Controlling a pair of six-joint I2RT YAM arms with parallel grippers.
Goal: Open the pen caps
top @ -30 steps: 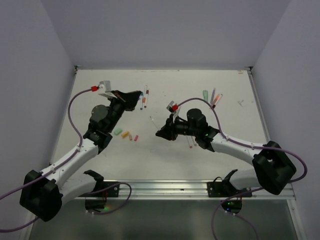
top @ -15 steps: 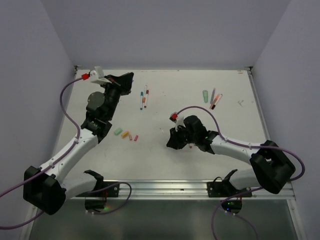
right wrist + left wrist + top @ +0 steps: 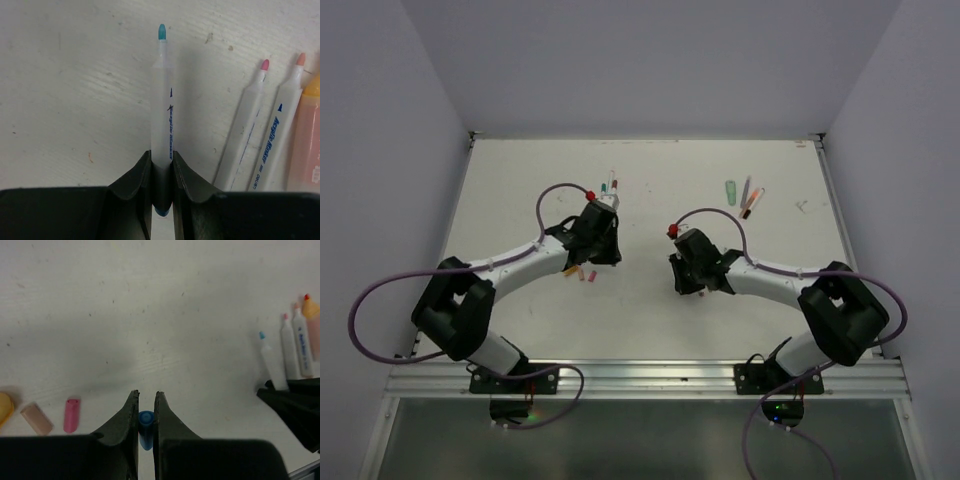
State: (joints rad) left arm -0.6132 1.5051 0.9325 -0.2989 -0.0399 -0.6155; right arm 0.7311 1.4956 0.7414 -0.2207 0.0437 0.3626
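Observation:
My left gripper (image 3: 145, 394) is shut on a small blue pen cap (image 3: 146, 421), held just above the white table. Loose caps lie to its left: a pink one (image 3: 71, 415), a peach one (image 3: 36, 418) and an orange one (image 3: 4, 407). My right gripper (image 3: 161, 155) is shut on a white pen (image 3: 162, 100) whose bare blue tip (image 3: 161, 31) points away along the table. In the top view the left gripper (image 3: 603, 248) and the right gripper (image 3: 686, 278) hang low near the table's middle, apart from each other.
Uncapped white pens (image 3: 250, 130) and an orange highlighter (image 3: 307, 145) lie right of the held pen. More pens lie at the back centre (image 3: 610, 186) and back right (image 3: 748, 196), by a green highlighter (image 3: 730, 188). White walls surround the table (image 3: 520, 180).
The left arm has swung from the back left down to the table's middle beside the loose caps. The right gripper has drawn back and lowered towards the table with its pen.

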